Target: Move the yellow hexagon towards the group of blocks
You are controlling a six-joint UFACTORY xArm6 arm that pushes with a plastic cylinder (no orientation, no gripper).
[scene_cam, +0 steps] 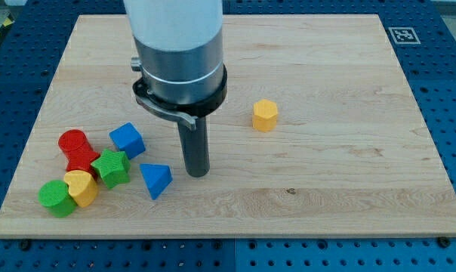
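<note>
The yellow hexagon (265, 115) stands alone on the wooden board (349, 181), right of centre. The group of blocks lies at the lower left: a blue cube (127, 140), a blue triangle (155, 180), a green star (111, 168), a red block (77, 149), a yellow block (81, 187) and a green block (57, 198). My tip (198, 173) rests on the board just right of the blue triangle, well left of and below the yellow hexagon.
The arm's wide grey and white body (179, 53) hangs over the board's upper middle and hides part of it. A fiducial tag (402, 35) sits at the board's top right corner. A blue perforated table (454, 113) surrounds the board.
</note>
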